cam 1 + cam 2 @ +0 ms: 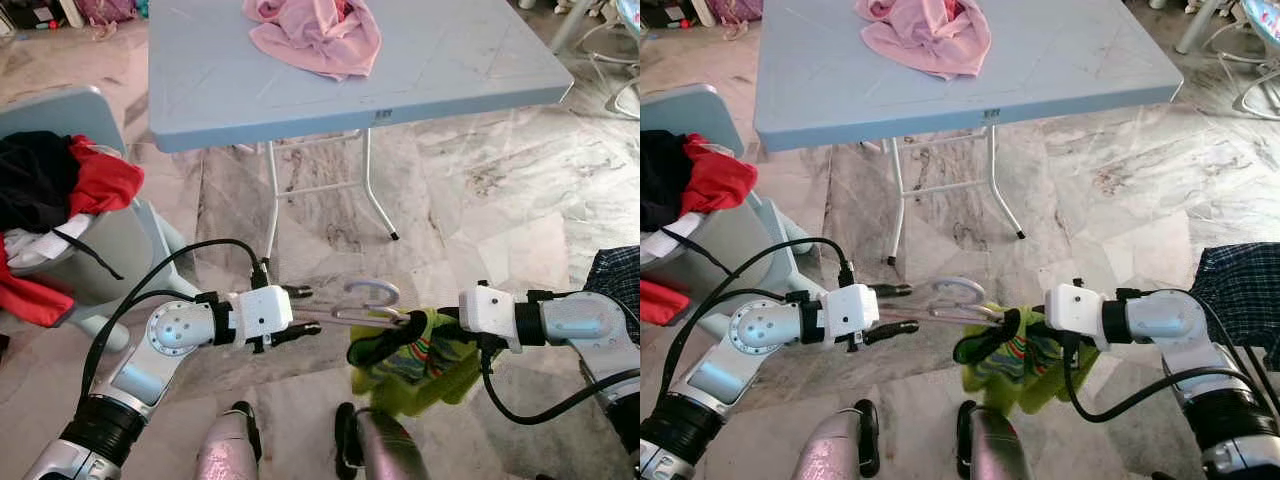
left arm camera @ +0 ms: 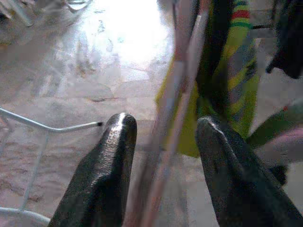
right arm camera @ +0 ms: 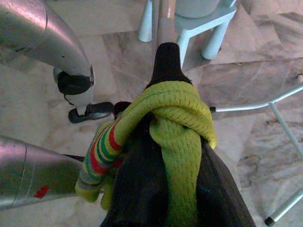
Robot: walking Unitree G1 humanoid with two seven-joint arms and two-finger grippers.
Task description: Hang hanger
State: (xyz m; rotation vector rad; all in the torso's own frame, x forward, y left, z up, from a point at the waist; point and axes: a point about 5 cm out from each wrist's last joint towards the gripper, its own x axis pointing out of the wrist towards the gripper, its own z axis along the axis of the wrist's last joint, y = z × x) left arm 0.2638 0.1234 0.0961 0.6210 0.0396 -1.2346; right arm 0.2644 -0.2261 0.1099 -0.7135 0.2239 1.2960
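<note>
Left eye view showed a pale pink plastic hanger (image 1: 365, 305) carrying a lime-green mesh garment (image 1: 425, 355), held above marble floor (image 1: 470, 200). The left hand (image 1: 308, 312) spread around its bar; the right hand (image 1: 385, 335) pinched garment and hanger. The blue folding surface (image 1: 200, 90) stood ahead, open floor between.

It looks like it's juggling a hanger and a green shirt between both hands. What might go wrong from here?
Two risks, I think. The left gripper has its fingers spread either side of the hanger, not clamped, so the hanger could slide out. The green garment is bunched around the right gripper, so it may snag there or slip off toward the floor.
</note>
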